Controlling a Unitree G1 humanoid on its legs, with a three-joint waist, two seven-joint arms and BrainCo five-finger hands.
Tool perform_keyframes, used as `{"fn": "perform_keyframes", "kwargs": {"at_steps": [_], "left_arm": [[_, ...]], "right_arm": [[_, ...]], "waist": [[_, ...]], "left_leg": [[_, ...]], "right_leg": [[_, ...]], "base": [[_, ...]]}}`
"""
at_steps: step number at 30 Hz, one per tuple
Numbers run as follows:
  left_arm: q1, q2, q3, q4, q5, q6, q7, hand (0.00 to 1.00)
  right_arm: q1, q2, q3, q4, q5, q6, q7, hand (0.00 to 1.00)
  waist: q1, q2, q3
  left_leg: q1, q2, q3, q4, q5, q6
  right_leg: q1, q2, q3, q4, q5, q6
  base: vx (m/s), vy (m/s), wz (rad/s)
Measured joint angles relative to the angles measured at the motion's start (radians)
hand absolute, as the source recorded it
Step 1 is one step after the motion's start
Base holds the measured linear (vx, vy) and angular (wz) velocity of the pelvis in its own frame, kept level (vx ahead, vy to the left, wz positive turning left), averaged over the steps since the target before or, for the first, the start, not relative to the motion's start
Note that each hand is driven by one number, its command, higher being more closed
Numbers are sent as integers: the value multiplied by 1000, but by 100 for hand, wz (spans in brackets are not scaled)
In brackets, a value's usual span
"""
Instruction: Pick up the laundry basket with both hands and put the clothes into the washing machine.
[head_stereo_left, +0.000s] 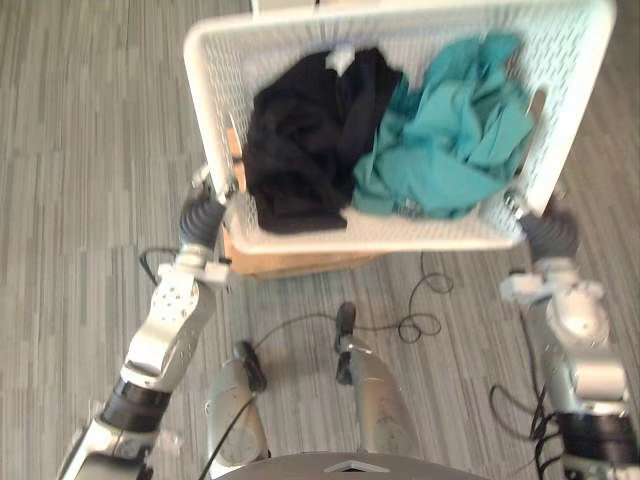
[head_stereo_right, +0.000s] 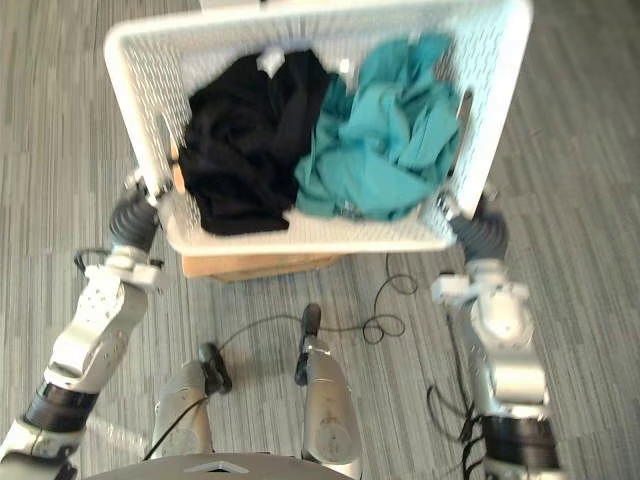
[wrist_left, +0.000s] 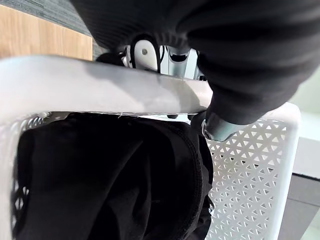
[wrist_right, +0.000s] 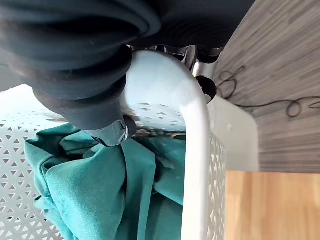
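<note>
The floor (head_stereo_left: 90, 150) points to an office or test room more than a lived-in home: it is grey, streaked flooring laid in panels whose streaks run different ways, and it is bare to both sides. The laundry things look brought in. A white perforated laundry basket (head_stereo_left: 575, 60) holds a black garment (head_stereo_left: 300, 140) on the left and a teal garment (head_stereo_left: 450, 140) on the right. A plain light-wood tabletop (head_stereo_left: 290, 262) shows beneath the basket's near edge.
</note>
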Motion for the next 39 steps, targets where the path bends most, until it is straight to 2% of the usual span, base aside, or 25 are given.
{"fn": "perform_keyframes", "kwargs": {"at_steps": [1, 2, 5, 6, 7, 10, 11, 12, 13, 14, 15, 18, 20, 21, 22, 23, 24, 25, 27, 28, 29, 31, 33, 34, 39], "left_arm": [[40, -5, 8, 0, 23, 11, -22, 100], [48, -7, 12, 0, 26, 13, -27, 100], [160, -73, 49, -31, 77, 14, -51, 100], [183, -89, 34, -30, 105, 15, -74, 100], [207, -116, 26, -30, 184, 15, -104, 100], [210, -134, 32, -30, 266, 6, -109, 100], [211, -137, 36, -27, 271, 6, -111, 100], [204, -157, 43, -2, 280, 6, -121, 100], [210, -158, 53, 5, 294, 7, -126, 100], [217, -162, 59, 7, 297, 7, -130, 100], [232, -177, 72, 14, 299, 7, -138, 100], [239, -198, 84, 14, 324, 6, -142, 100], [238, -199, 97, 22, 336, 4, -140, 100], [236, -204, 106, 40, 338, 0, -139, 100], [233, -210, 110, 52, 339, 0, -139, 100], [225, -233, 107, 109, 359, 2, -139, 100], [227, -239, 107, 123, 368, 4, -139, 100], [231, -241, 107, 143, 381, 8, -139, 100], [230, -233, 112, 146, 385, 8, -136, 100], [230, -231, 115, 147, 385, 7, -129, 100], [230, -235, 114, 147, 385, 7, -127, 100], [241, -242, 105, 147, 388, 6, -120, 100], [251, -256, 110, 145, 388, -1, -116, 100], [254, -259, 112, 143, 388, -4, -116, 100], [259, -250, 117, 137, 388, -9, -109, 100]], "right_arm": [[63, 73, 0, -1, -30, 0, 21, 100], [72, 86, 2, -1, -37, 0, 24, 100], [167, 193, 6, -3, -104, 1, 61, 100], [197, 245, -21, -5, -124, 1, 62, 100], [270, 294, -42, -40, -159, 1, 62, 100], [356, 326, -44, -129, -209, 3, 60, 100], [356, 333, -46, -135, -216, 7, 59, 100], [347, 342, -48, -134, -217, 21, 50, 100], [346, 367, -44, -134, -235, 22, 47, 100], [346, 374, -41, -134, -247, 22, 46, 100], [345, 379, -37, -133, -256, 22, 44, 100], [316, 386, -33, -107, -286, 21, 36, 100], [260, 386, -23, -65, -296, 21, 22, 100], [234, 386, -14, -34, -303, 21, 16, 100], [224, 385, -11, -20, -304, 21, 14, 100], [233, 383, -12, 11, -304, 23, 5, 100], [240, 382, -10, 13, -304, 27, 3, 100], [255, 383, 3, 13, -303, 31, -2, 100], [258, 375, 23, 13, -302, 31, -6, 100], [259, 361, 31, 13, -294, 31, -6, 100], [261, 356, 31, 13, -291, 31, -6, 100], [270, 339, 33, 14, -285, 31, -6, 100], [271, 335, 42, 13, -284, 30, -6, 100], [271, 324, 48, 19, -282, 29, -6, 100], [282, 347, 58, 25, -273, 29, -6, 100]], "waist": [[-3, -2, -14], [-3, -2, -14], [2, 29, -54], [-17, 32, -82], [-40, 27, -124], [-48, 8, -144], [-59, 10, -143], [-63, 29, -142], [-59, 26, -141], [-54, 23, -139], [-44, 25, -139], [-16, 19, -177], [-3, 6, -209], [3, -5, -218], [6, -7, -218], [5, 14, -225], [6, 16, -227], [10, 15, -228], [10, 9, -227], [16, 2, -222], [18, 2, -222], [37, -6, -217], [40, 5, -224], [46, 17, -232], [40, -14, -244]], "left_leg": [[38, 0, -18, 10, -10, -2], [48, 0, -26, 15, -14, -6], [133, -33, -229, 36, -139, -38], [146, -47, -220, 48, -168, -27], [151, -78, -181, 53, -189, 9], [144, -120, -57, 110, -225, 53], [141, -127, -49, 112, -222, 68], [152, -102, 14, 87, -204, 101], [194, -92, 96, 44, -185, 112], [223, -91, 136, 15, -173, 117], [283, -91, 207, -30, -157, 123], [346, -91, 358, -65, -149, 124], [348, -86, 469, -66, -142, 115], [350, -78, 527, -58, -137, 106], [352, -70, 548, -52, -134, 101], [353, -31, 557, -45, -107, 93], [360, -17, 558, -43, -98, 93], [379, 22, 558, -28, -82, 90], [378, 61, 523, 32, -71, 105], [348, 68, 414, 81, -66, 126], [338, 59, 365, 85, -73, 126], [281, -65, 14, 34, -115, 95], [278, -106, -54, -75, -96, 93], [277, -113, -65, -145, -26, 67], [253, -189, -95, -234, 48, 90]], "right_leg": [[21, 16, 36, 12, 0, 0], [27, 21, 47, 14, 0, 0], [62, 83, 170, 0, -11, 8], [66, 92, 216, -20, -2, 28], [66, 90, 278, -71, 40, 55], [60, 78, 431, -186, 116, 105], [61, 75, 431, -217, 86, 98], [39, 68, 338, -202, 4, 20], [-11, 55, 170, -21, 4, -59], [-14, 40, 97, 86, -19, -89], [27, 9, -29, 241, -91, -124], [161, -80, -193, 407, -293, -122], [231, -144, -242, 392, -364, -84], [262, -155, -245, 314, -378, -31], [267, -135, -237, 267, -361, 31], [282, -65, -195, 186, -306, 6], [292, -39, -177, 152, -286, -4], [316, 20, -126, 86, -246, -31], [325, 63, -70, 53, -222, -53], [329, 78, -26, 45, -214, -64], [330, 79, -14, 46, -213, -65], [357, 81, 57, 20, -200, -67], [360, 83, 74, 6, -187, -56], [352, 92, 84, 5, -184, -48], [333, 30, 62, -18, -159, -13]], "base": [[106, 8, -32], [88, 27, -72], [24, 128, -128], [-54, 245, -113], [-76, 249, -112], [-138, 213, -132], [-267, 256, -174], [-243, 204, -158], [-140, 141, -166], [-94, 125, -165], [-62, 94, -135], [-123, 52, -156], [-145, -67, -163], [-117, -149, -159], [-92, -205, -138], [-19, -167, -105], [-1, -252, -141], [16, -211, -117], [-19, -191, -122], [-52, -149, -104], [-60, -111, -103], [-48, 8, -91], [-60, 82, -50], [-49, 113, -31], [6, 117, 30]]}}
